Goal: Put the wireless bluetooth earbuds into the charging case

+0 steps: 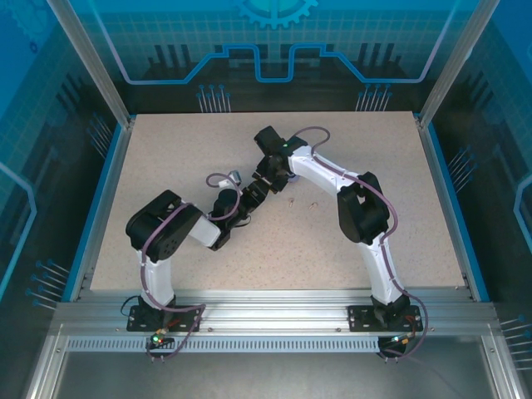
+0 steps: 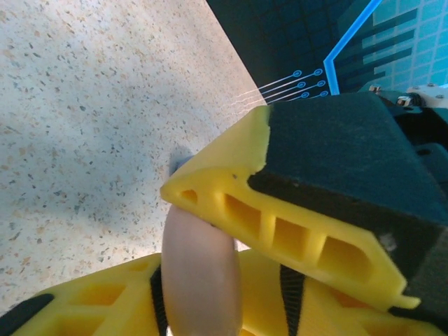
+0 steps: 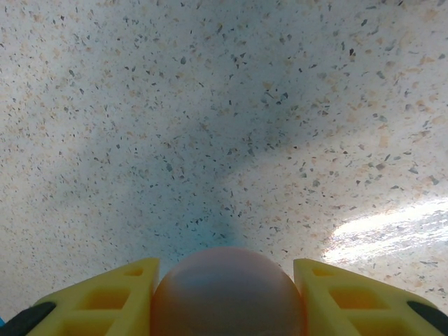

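Observation:
The charging case, pale pink and round, sits between my right gripper's yellow fingers, which are shut on its sides just above the table. In the left wrist view the same case shows edge-on between my left gripper's fingers. The left pad lies against it; whether the other pad touches is unclear. One right-gripper finger crosses over the case. From above, both grippers meet mid-table. The earbuds are hidden or too small to make out.
A small greyish-lilac object lies just right of where the grippers meet, and a tiny speck lies to their right. The speckled table has blue side rails, and free room lies around the arms.

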`<state>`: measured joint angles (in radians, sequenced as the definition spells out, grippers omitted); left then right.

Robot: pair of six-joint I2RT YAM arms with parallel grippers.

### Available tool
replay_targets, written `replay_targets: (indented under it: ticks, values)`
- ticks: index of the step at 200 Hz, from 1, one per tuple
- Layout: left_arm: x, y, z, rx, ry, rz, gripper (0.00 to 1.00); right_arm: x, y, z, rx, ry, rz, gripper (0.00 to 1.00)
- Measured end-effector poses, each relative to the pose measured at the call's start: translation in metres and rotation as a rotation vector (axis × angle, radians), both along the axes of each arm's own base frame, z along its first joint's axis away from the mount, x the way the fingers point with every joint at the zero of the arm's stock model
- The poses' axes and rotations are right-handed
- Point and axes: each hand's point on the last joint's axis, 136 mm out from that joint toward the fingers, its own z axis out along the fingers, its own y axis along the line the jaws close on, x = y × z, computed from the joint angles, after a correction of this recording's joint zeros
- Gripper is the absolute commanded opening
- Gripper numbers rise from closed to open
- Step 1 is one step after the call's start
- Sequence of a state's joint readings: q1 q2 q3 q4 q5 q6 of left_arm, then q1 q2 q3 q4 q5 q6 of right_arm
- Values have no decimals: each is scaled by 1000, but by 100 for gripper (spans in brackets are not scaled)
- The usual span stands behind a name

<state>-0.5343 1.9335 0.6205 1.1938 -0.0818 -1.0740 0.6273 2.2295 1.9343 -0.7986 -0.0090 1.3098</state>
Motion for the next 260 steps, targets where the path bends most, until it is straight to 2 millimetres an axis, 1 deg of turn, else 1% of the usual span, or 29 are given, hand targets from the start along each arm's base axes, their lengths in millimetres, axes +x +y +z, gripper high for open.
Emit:
replay_targets:
  ticks: [34,39,54,62,79,84,91,105,114,127,144,158,165,180,195,209,213,227,241,260]
  values:
    - [0,0,-6,5,12,1,33,0,0,0,-1,1,0,39]
    - [0,0,-6,6,12,1,30,0,0,0,-1,1,0,39]
    - [0,0,-7,6,13,0,29,0,0,-1,-1,2,0,39]
    - [0,0,-6,3,14,1,25,0,0,-1,0,0,0,39]
    - [0,1,-6,-12,22,7,14,1,0,0,2,-4,-1,39]
    - [0,0,-6,-16,25,7,11,1,0,0,2,-4,-2,41]
    - [0,0,-6,-16,24,7,8,1,0,0,3,-4,-2,46]
    - [0,0,-6,-17,24,6,2,2,-1,0,3,-3,-3,61]
    - [0,0,-5,-18,22,6,0,2,0,0,7,-1,2,68]
    - [-1,0,-7,-15,27,5,0,5,-2,4,10,-8,8,73]
    - [-2,1,-8,-8,38,5,0,15,-7,15,17,-37,13,75]
    - [-3,1,-4,-6,38,-1,0,28,-17,28,27,-73,6,75]
    - [-5,1,0,-7,35,-8,0,33,-26,36,26,-88,-2,75]
    - [-10,-1,9,-3,28,-35,0,44,-50,58,36,-138,-20,75]
    - [-17,-7,20,8,17,-86,0,46,-77,81,40,-193,-29,75]
    - [-26,-13,31,27,2,-153,0,40,-103,99,47,-248,-24,75]
    - [-28,-15,35,29,-3,-172,0,35,-110,103,48,-262,-21,75]
    - [-38,-22,47,51,-25,-254,0,18,-127,110,57,-315,10,75]
    - [-47,-31,58,71,-49,-341,0,-4,-136,109,71,-370,66,75]
    - [-57,-41,74,90,-83,-445,0,-36,-140,101,89,-433,174,75]
